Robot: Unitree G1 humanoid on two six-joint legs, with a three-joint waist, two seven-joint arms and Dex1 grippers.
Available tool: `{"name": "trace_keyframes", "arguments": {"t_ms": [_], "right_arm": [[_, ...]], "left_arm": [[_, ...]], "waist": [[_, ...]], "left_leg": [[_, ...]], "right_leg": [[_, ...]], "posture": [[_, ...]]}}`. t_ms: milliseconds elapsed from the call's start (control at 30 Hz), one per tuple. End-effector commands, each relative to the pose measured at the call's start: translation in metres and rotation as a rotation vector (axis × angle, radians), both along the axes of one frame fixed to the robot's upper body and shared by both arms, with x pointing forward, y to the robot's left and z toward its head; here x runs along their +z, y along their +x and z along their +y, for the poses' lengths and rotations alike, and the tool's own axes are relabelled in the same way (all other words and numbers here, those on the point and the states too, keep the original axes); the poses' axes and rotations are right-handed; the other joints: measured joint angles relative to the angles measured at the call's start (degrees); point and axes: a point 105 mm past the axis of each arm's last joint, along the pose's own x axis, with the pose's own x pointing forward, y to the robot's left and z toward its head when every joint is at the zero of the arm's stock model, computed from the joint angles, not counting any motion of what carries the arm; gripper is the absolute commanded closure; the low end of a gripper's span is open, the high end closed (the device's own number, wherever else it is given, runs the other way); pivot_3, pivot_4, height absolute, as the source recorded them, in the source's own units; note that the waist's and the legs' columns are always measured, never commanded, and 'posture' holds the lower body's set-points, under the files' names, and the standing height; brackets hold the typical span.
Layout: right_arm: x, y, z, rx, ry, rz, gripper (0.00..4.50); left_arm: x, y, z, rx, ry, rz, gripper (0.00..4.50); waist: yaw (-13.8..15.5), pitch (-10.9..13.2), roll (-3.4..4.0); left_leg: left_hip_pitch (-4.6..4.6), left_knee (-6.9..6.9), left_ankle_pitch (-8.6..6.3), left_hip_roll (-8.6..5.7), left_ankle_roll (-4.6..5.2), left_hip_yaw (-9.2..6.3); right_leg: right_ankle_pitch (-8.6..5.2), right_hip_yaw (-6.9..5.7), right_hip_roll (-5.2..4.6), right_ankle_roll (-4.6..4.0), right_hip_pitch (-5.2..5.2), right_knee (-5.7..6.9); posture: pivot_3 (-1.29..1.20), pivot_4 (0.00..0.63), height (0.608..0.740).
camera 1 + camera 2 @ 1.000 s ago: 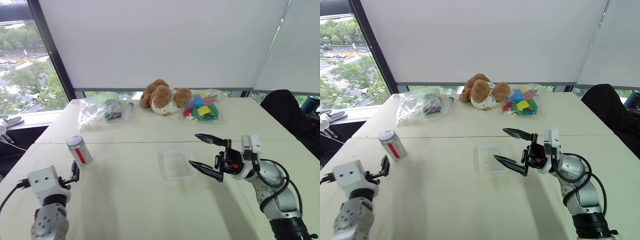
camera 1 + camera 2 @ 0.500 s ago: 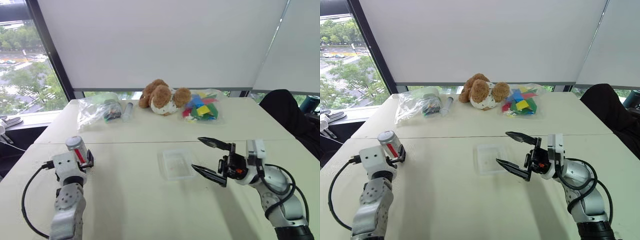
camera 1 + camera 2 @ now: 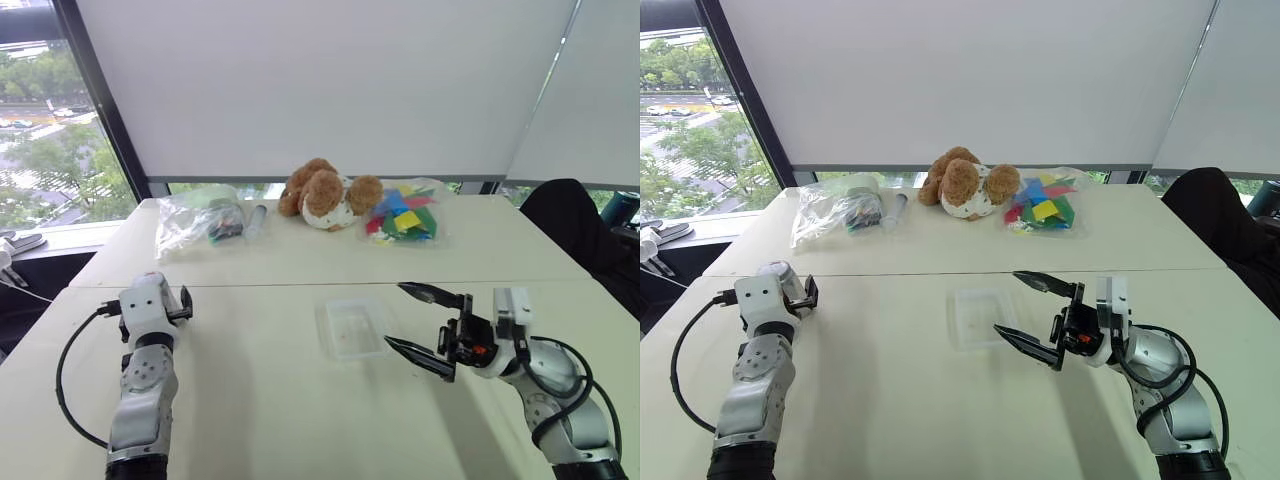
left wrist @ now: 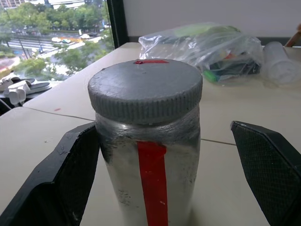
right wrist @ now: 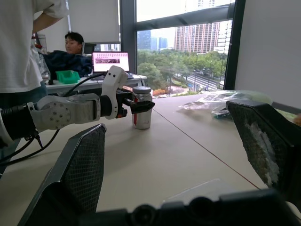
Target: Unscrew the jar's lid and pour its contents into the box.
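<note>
Bracketing the jar (image 4: 148, 155) with its two black fingers spread wide, the left gripper (image 4: 160, 174) is sitting in the left wrist view with one finger (image 4: 70, 174) just beside or touching the jar's wall and the other finger (image 4: 270, 169) standing well apart. The grey ribbed lid (image 4: 145, 89) is on and looking fully seated. To grasp well, I judge the gripper should be centring the jar between both fingers before closing, and clamping the silver body below the lid so the cap stays free to turn. No brand or printed words are readable here; the jar is carrying only a red stripe down its side and a small red mark on the lid's top

Looking through the head views, the jar (image 3: 783, 275) is standing upright on the bench (image 3: 260, 400) at the robot's left, mostly hidden behind the left gripper (image 3: 170, 300). The clear box (image 3: 352, 328) is lying near the middle, well apart from the jar. The right gripper (image 3: 425, 325) is hovering just beside the box with its jaws wide apart and holding nothing; it would be the one to twist the lid. A teddy bear (image 3: 325, 195) and two clear bags are resting at the far edge. No writing is legible

Showing across the bench in the right wrist view, the jar (image 5: 141, 109) is standing between the left gripper's fingers; a laptop screen behind is glowing, its text too small to read
</note>
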Motion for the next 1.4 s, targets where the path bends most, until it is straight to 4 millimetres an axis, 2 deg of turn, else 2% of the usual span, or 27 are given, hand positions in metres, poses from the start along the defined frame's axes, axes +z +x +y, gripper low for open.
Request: {"name": "trace_keyframes", "arguments": {"t_ms": [33,167,267,367,400,500,567,700,767,867,967,1033,1133,1267,1400], "right_arm": [[0.006,-0.003,-0.003,-0.010,0.012,-0.039,0.00],[0.004,-0.004,-0.003,-0.014,0.012,-0.034,0.00],[0.004,-0.003,-0.003,-0.018,0.012,-0.032,0.00],[0.003,-0.003,-0.004,-0.025,0.012,-0.029,0.00],[0.003,-0.003,-0.004,-0.027,0.012,-0.028,0.00],[0.001,-0.003,-0.004,-0.031,0.012,-0.023,0.00],[-0.002,-0.004,-0.007,-0.043,0.008,-0.013,0.00],[0.005,-0.004,-0.011,-0.088,0.004,-0.010,0.00],[0.016,-0.003,-0.012,-0.119,0.010,0.012,0.00],[0.029,0.000,-0.009,-0.174,-0.033,0.080,0.00],[0.058,-0.008,0.015,-0.085,0.007,0.132,0.00],[0.071,-0.017,0.036,0.025,0.021,0.174,0.00],[0.079,-0.022,0.060,0.122,-0.005,0.208,0.00],[0.085,-0.015,0.086,0.163,-0.041,0.215,0.00],[0.087,-0.009,0.101,0.179,-0.066,0.213,0.00]], "left_arm": [[0.011,0.002,0.005,0.007,0.028,-0.041,0.05],[0.007,0.003,0.012,0.006,0.031,-0.026,0.05],[0.005,0.005,0.015,-0.003,0.043,-0.022,0.88],[0.004,0.007,0.019,-0.008,0.045,-0.024,2.32],[0.004,0.008,0.020,-0.012,0.043,-0.026,2.47],[0.004,0.009,0.020,-0.026,0.050,-0.035,2.47],[0.016,0.008,0.015,-0.106,0.046,-0.116,2.47],[0.052,-0.001,-0.011,-0.436,0.058,-0.260,2.47],[0.068,-0.012,-0.038,-0.705,0.077,-0.266,2.47],[0.080,-0.033,-0.074,-1.061,0.104,-0.192,2.47],[0.084,-0.051,-0.105,-1.341,0.178,-0.063,2.47],[0.086,-0.055,-0.122,-1.451,0.192,-0.030,2.47],[0.087,-0.058,-0.141,-1.560,0.215,-0.018,2.47],[0.089,-0.057,-0.164,-1.651,0.215,-0.041,2.47],[0.084,-0.060,-0.177,-1.705,0.236,-0.035,2.47]], "waist": [[-0.01,0.00,0.00],[0.02,0.00,0.00],[0.02,0.00,0.00],[0.02,0.00,0.00],[0.02,0.00,0.00],[0.01,0.00,0.00],[0.02,0.00,0.00],[0.00,0.00,0.00],[-0.07,0.02,0.02],[-0.12,0.04,0.08],[-0.17,0.08,0.17],[-0.14,0.14,0.26],[-0.10,0.14,0.22],[-0.14,0.17,0.19],[-0.23,0.18,0.18]], "left_leg": [[0.00,0.00,0.00,0.00,0.00,0.00],[0.00,0.00,0.00,0.00,-0.01,0.00],[0.00,0.00,0.00,0.00,-0.01,0.00],[0.00,0.00,0.01,0.00,-0.02,0.00],[0.00,0.00,0.01,0.00,-0.02,-0.01],[0.00,0.00,0.01,0.00,-0.02,-0.01],[0.00,0.00,0.01,0.00,-0.02,-0.01],[-0.01,0.00,0.01,0.01,-0.02,0.00],[-0.04,0.00,0.01,0.05,-0.03,0.00],[-0.07,0.00,0.01,0.14,-0.03,0.00],[-0.05,-0.01,0.01,0.15,-0.02,0.00],[-0.05,0.00,0.02,0.16,-0.01,0.01],[-0.07,0.00,0.02,0.17,0.00,-0.04],[-0.16,0.00,0.00,0.11,0.04,-0.02],[-0.20,0.01,0.01,0.04,0.04,-0.03]], "right_leg": [[0.00,0.00,0.00,0.00,0.00,0.00],[0.01,0.00,0.00,0.01,-0.01,0.01],[0.01,0.00,0.00,0.01,-0.01,0.01],[0.01,0.00,0.00,0.02,-0.01,0.02],[0.01,0.00,0.00,0.02,-0.01,0.02],[0.02,0.00,-0.01,0.03,-0.01,0.02],[0.02,0.00,-0.01,0.03,-0.01,0.02],[0.02,0.00,-0.03,0.03,-0.02,0.02],[0.02,0.01,-0.03,0.01,-0.07,0.03],[-0.03,0.03,-0.06,-0.09,-0.11,0.04],[-0.11,0.04,-0.11,-0.24,-0.09,0.03],[-0.12,0.05,-0.11,-0.25,-0.09,0.03],[-0.13,0.01,-0.08,-0.24,-0.06,0.01],[-0.11,0.01,-0.10,-0.21,-0.11,-0.04],[-0.02,0.01,-0.09,-0.05,-0.17,-0.02]], "posture": [[0.00,0.150,0.740],[0.00,0.150,0.740],[0.00,0.150,0.740],[0.00,0.150,0.740],[0.00,0.150,0.740],[0.00,0.150,0.740],[0.00,0.150,0.740],[0.00,0.150,0.740],[0.00,0.150,0.740],[0.00,0.150,0.740],[0.00,0.150,0.740],[0.00,0.150,0.740],[0.00,0.150,0.740],[0.00,0.150,0.740],[0.00,0.150,0.740]]}}
